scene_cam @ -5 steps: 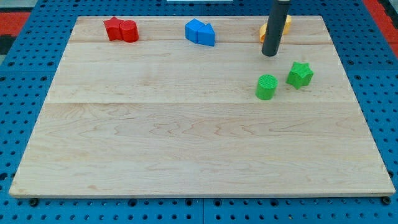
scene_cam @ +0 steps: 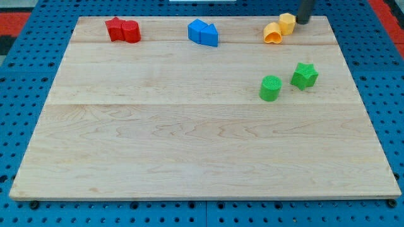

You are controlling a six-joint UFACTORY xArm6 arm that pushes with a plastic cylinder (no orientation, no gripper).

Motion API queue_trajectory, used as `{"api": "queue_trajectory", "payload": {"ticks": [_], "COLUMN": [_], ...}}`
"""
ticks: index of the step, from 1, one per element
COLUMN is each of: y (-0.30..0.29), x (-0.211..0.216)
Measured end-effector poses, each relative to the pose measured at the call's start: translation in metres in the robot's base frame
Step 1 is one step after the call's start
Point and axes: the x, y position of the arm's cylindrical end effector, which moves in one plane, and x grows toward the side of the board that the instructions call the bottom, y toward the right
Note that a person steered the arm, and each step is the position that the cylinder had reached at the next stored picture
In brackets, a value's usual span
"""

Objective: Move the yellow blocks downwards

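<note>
Two yellow blocks sit touching near the view's top right of the wooden board (scene_cam: 202, 145): a rounded one (scene_cam: 272, 33) and a more angular one (scene_cam: 287, 23) up and to its right. My tip (scene_cam: 303, 22) is at the board's top edge, just right of the angular yellow block, close to it; contact cannot be told. Only the rod's lower end shows.
A green cylinder (scene_cam: 270, 87) and a green star (scene_cam: 304, 75) stand below the yellow blocks. Two blue blocks (scene_cam: 202, 32) touch at top centre. Two red blocks (scene_cam: 122, 29) touch at top left. A blue pegboard (scene_cam: 19, 75) surrounds the board.
My tip has moved up and to the right, from below the yellow blocks to the top edge beside them. Both yellow blocks are now uncovered. No block has visibly moved.
</note>
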Motion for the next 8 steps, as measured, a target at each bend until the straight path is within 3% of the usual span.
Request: {"api": "queue_trajectory", "payload": {"ticks": [1,3,6,8], "y": [-0.047,-0.037,-0.138,-0.106], "x": [0.004,-0.018,-0.014,0.007]}}
